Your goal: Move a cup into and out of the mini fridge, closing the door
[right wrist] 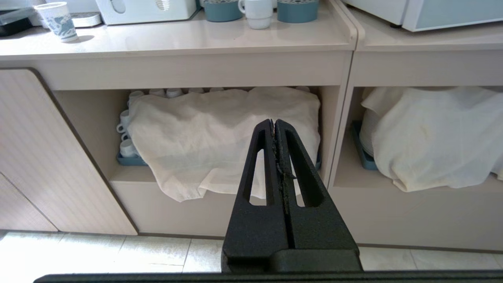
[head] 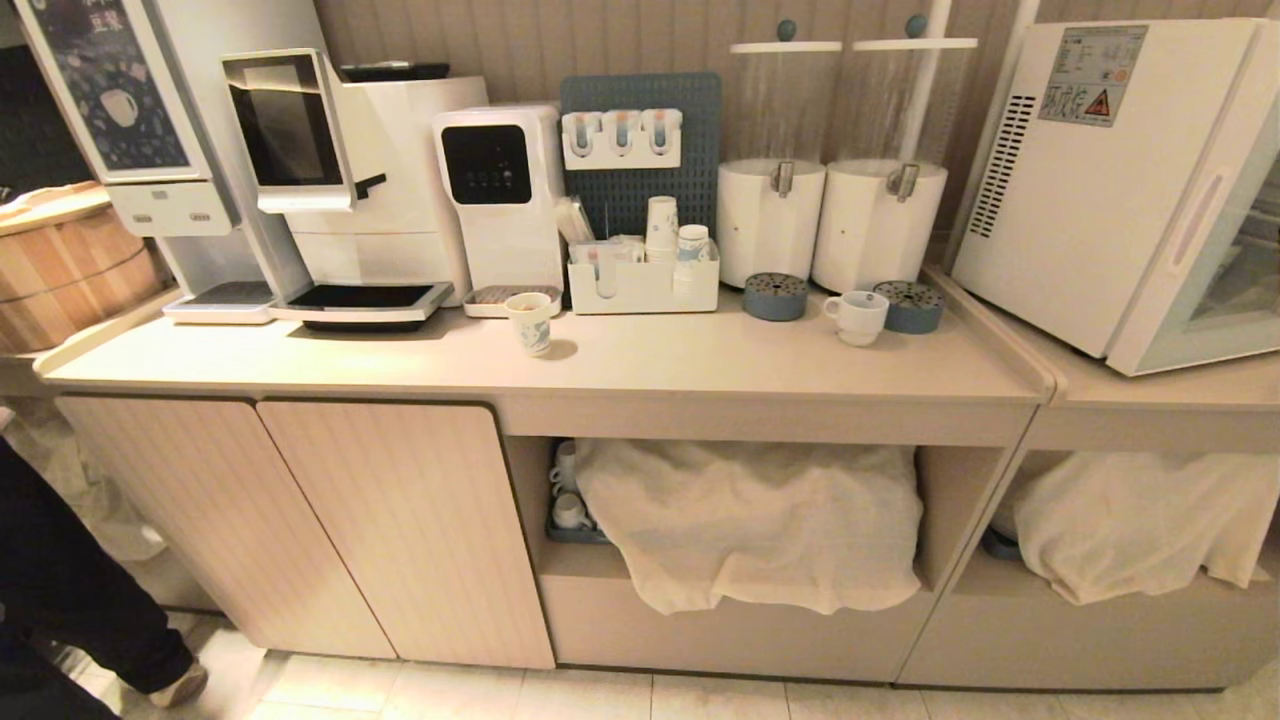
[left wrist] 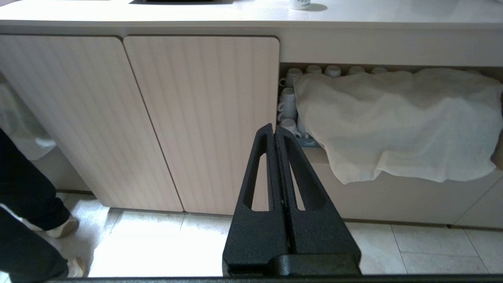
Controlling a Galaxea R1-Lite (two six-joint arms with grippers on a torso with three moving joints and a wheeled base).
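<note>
the mini fridge [head: 1090,190] carries a grey sticker [head: 1092,75] on its side near the top, with a red and yellow warning triangle and lines of print too small to read. the tall machine [head: 130,120] at the far left shows a dark poster [head: 108,85] with a cup drawing and small characters, not legible. the paper cup [head: 529,322] on the bench [head: 640,365] bears a blue pattern, no readable words.
</note>
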